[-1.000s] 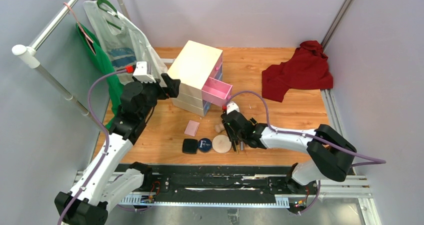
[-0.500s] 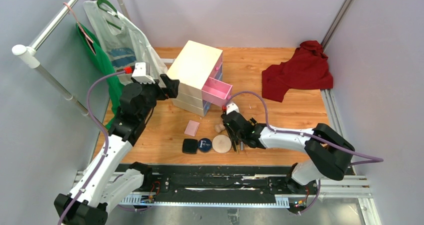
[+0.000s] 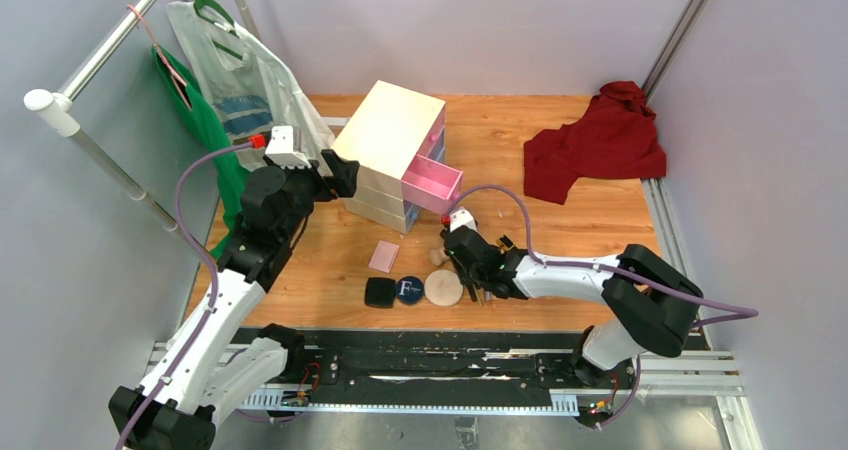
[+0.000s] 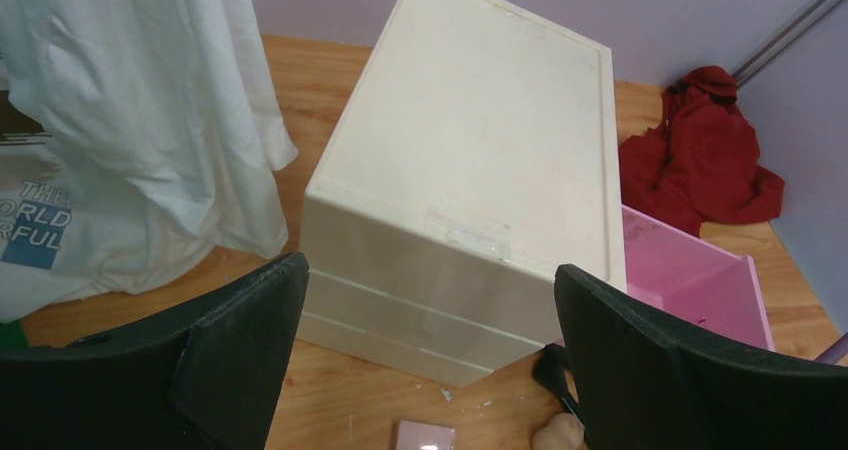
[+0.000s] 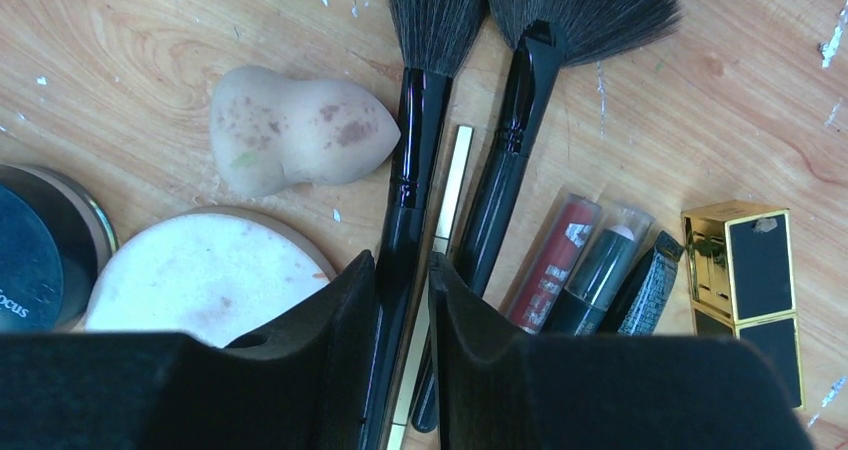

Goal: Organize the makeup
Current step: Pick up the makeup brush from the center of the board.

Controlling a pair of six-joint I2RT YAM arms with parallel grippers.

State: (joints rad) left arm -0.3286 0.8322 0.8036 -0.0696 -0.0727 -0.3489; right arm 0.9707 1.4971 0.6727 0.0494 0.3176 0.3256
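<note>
Straddling the handle of a black brush (image 5: 408, 170), the right gripper (image 5: 402, 265) is standing with its jaws narrow. One pad is sitting against one side of the handle, and the other is sitting just past a thin gold pencil (image 5: 450, 185) that is lying alongside the handle. Whether the pads are actually pinching, I cannot tell. The brush is lying flat on the wooden table (image 5: 700, 70), near its front edge.

A second brush (image 5: 520, 100) with a fanned head is lying just beside the pencil. Beyond it a red tube (image 5: 550, 260), a dark stick (image 5: 600, 270) and a black-gold lipstick (image 5: 750, 290) are lying in a row. On the other side of the gripper, a beige sponge (image 5: 300, 130) is lying next to the brush, and a beige round puff (image 5: 200, 275) is lying just beside the pad. A navy compact (image 5: 30, 260) is touching the puff. In the overhead view a black square compact (image 3: 379, 292) is sitting beside the navy one, with a pink square (image 3: 384, 256) a little behind them.

The left gripper (image 4: 430, 280) is hovering with its jaws wide apart and nothing between them, at the near left corner of the cream chest (image 4: 470, 120). The chest's pink drawer (image 4: 690, 270) is standing pulled out. A red cloth (image 3: 598, 140) is lying at the far right of the table, and a white shirt (image 3: 240, 80) is hanging at the left.
</note>
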